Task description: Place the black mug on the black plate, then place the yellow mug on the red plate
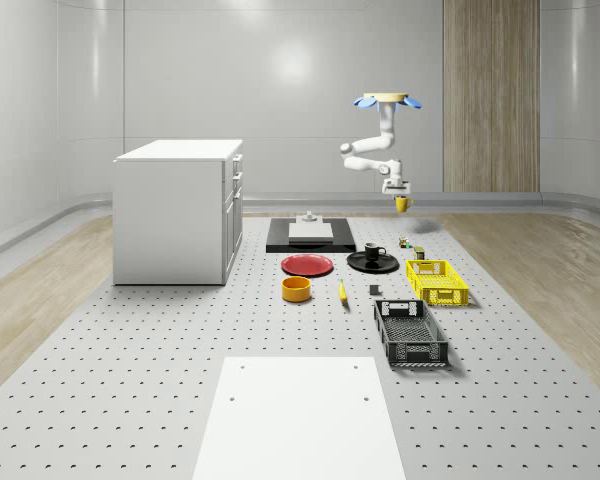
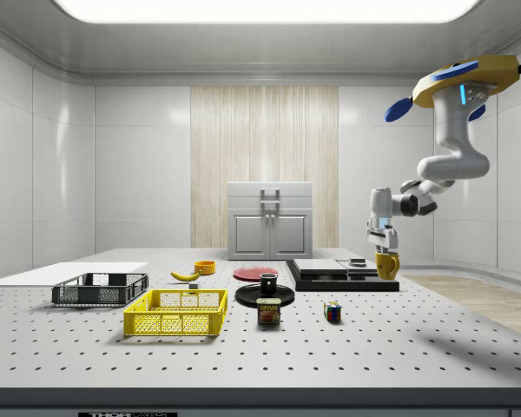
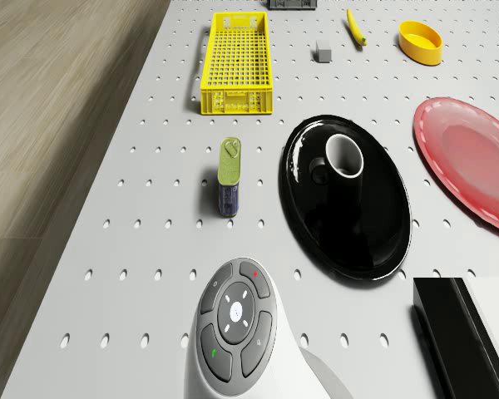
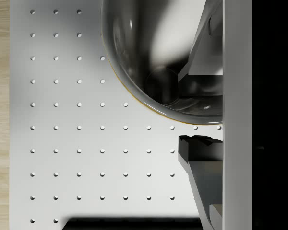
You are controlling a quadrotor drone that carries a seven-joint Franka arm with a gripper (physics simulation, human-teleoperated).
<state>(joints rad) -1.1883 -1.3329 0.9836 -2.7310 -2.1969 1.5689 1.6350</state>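
Glossy yellow mug — gripped aloft — hand

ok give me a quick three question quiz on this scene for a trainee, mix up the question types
1. True or false: the black mug already stands on the black plate.
2. What does the gripper hold? A) a banana B) the yellow mug C) a tin can
3. Fill the gap: the red plate holds ____.

Key:
1. True.
2. B; the drone hovers high above the table and the mug hangs in the air.
3. Nothing.
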